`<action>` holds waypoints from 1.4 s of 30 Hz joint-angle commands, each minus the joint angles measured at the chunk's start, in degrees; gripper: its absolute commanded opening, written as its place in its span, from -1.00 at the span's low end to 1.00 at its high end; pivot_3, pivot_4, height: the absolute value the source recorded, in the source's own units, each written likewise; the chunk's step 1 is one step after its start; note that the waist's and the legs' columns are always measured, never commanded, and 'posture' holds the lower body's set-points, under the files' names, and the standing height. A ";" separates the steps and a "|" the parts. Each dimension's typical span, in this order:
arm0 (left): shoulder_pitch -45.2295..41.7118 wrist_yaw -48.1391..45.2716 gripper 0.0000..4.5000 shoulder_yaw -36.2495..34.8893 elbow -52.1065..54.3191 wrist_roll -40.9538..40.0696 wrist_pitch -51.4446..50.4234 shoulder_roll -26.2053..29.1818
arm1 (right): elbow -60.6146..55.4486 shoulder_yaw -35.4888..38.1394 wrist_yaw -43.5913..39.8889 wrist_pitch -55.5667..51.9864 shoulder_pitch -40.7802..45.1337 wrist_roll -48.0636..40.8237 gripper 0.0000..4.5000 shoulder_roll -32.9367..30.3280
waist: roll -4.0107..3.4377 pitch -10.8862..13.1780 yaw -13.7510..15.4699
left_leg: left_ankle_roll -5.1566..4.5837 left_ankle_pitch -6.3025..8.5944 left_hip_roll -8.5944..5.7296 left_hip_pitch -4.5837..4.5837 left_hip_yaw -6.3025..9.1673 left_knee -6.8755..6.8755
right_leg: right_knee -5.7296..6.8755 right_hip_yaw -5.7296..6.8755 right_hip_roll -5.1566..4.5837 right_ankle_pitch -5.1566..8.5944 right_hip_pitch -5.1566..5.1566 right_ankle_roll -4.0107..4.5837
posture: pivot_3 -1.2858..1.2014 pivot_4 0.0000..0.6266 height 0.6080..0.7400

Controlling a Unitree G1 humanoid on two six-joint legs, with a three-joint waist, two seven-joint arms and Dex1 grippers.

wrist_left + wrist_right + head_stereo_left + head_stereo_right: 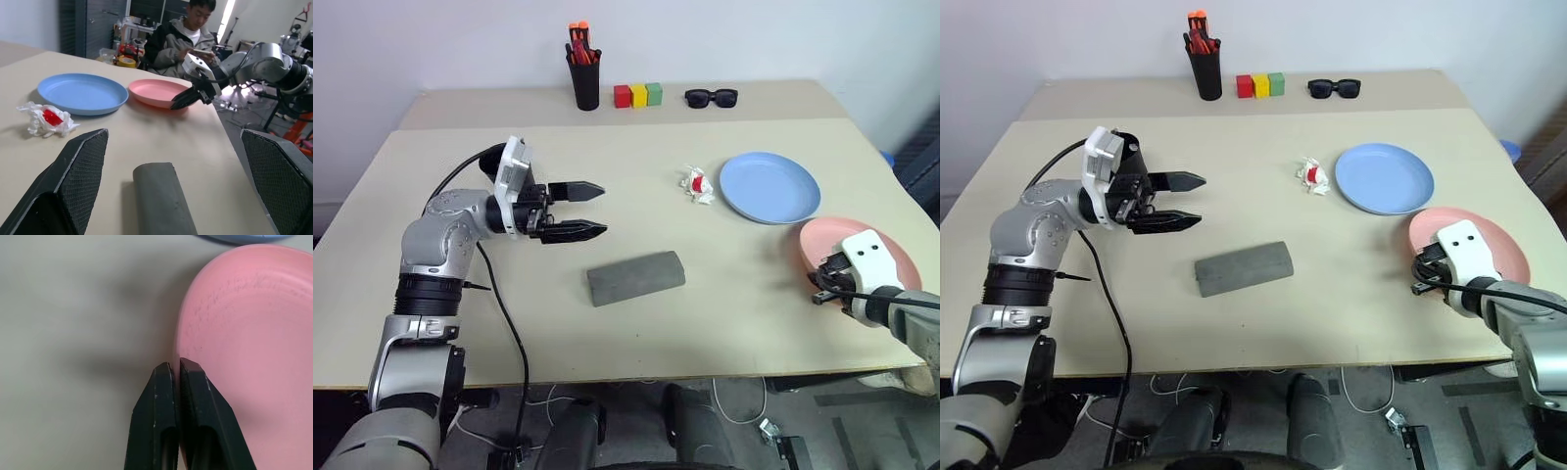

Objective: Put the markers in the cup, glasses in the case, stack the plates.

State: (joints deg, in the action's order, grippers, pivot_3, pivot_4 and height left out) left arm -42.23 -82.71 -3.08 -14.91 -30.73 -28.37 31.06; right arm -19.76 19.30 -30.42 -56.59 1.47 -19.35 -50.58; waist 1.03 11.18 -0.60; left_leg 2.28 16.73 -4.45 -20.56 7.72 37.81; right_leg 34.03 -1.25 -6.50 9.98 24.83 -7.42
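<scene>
At the near right of the table, around four o'clock from its middle, your right gripper (pixel 179 369) has its two black fingers pressed tight together on the near-left rim of the pink plate (pixel 1503 245). It looks like it has pinched the edge, but you cannot be sure the rim is truly caught between the fingers. Just past the pink plate, toward eleven o'clock from it, sits the blue plate (pixel 770 186), close by but not touching. So the plates are not stacked yet, and that seems to be your job right now. Over at nine o'clock your left gripper (pixel 590 210) hangs above the table with its fingers spread wide, holding nothing and pointing across toward the right. Below it and a bit toward five o'clock lies the grey case (pixel 635 277), flat and shut. You cannot see the wire glasses, so they may be inside the case already, but you cannot tell. You cannot see the two markers or the wide cup either. A scrunched white wrapper (pixel 697 184) with something red in it lies just left of the blue plate. Far back at twelve o'clock stand a tall black pen holder (pixel 584 80), three little coloured blocks (pixel 638 95) and black sunglasses (pixel 711 97). A person (pixel 188 34) sits beyond the table's right side.
</scene>
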 commanded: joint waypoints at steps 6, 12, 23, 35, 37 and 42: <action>0.95 2.81 1.00 -2.04 2.65 -1.73 2.35 -0.54 | 8.78 -4.36 -0.31 6.91 17.61 3.10 -0.99 -3.29 | -0.03 0.01 -0.41 | -0.04 0.03 0.03 0.07 -0.03 0.02 | 0.00 0.00 0.02 0.00 -0.02 -0.01 | 0.03 -0.52 1.00; 3.07 5.69 1.00 -3.10 5.59 -2.59 2.32 -0.19 | 23.32 -16.47 -1.54 22.48 32.71 9.32 -0.99 5.32 | -0.01 0.03 -0.53 | -0.03 0.03 0.06 0.07 -0.06 -0.03 | -0.02 -0.01 0.04 0.00 -0.01 -0.01 | 0.03 -0.52 1.00; 8.28 10.31 1.00 -5.04 12.67 -5.38 0.17 1.90 | 39.45 -21.78 -5.09 33.37 39.28 13.42 -0.16 11.96 | -0.03 0.04 -0.28 | -0.03 0.03 0.00 -0.08 0.00 -0.06 | -0.04 0.00 0.00 -0.03 0.14 -0.01 | 0.03 -0.52 1.00; 7.76 14.31 1.00 -4.52 10.67 -2.37 6.37 1.22 | 43.34 -17.98 -2.05 35.35 46.10 10.22 0.99 22.29 | -0.04 0.04 -0.50 | -0.02 0.03 0.02 -0.01 -0.02 -0.09 | 0.00 -0.02 0.04 -0.03 0.14 0.00 | 0.03 -0.52 1.00; 7.31 15.86 1.00 -4.32 9.66 -1.07 8.74 0.62 | 48.75 -19.26 -0.71 38.79 48.29 12.17 0.99 24.65 | -0.03 0.04 -0.52 | -0.02 0.03 0.02 0.02 -0.03 -0.10 | -0.01 -0.02 0.04 -0.04 0.12 0.01 | 0.03 -0.52 1.00; 8.16 16.87 1.00 -3.85 11.46 -1.90 7.79 0.51 | 63.63 -19.88 3.18 46.56 54.55 15.32 0.99 29.04 | -0.04 0.05 -0.62 | 0.00 0.02 0.00 -0.02 -0.04 -0.12 | -0.01 -0.04 0.04 -0.06 0.18 0.04 | 0.03 -0.52 1.00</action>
State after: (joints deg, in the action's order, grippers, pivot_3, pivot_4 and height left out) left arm -33.91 -66.10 -6.28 -5.84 -32.13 -20.91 31.28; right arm 41.83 -0.87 -28.54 -13.46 53.08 -5.09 -21.76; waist 0.98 11.23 -1.22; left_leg 2.29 16.75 -4.45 -20.61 7.67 37.68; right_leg 34.03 -1.31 -6.47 9.92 25.08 -7.37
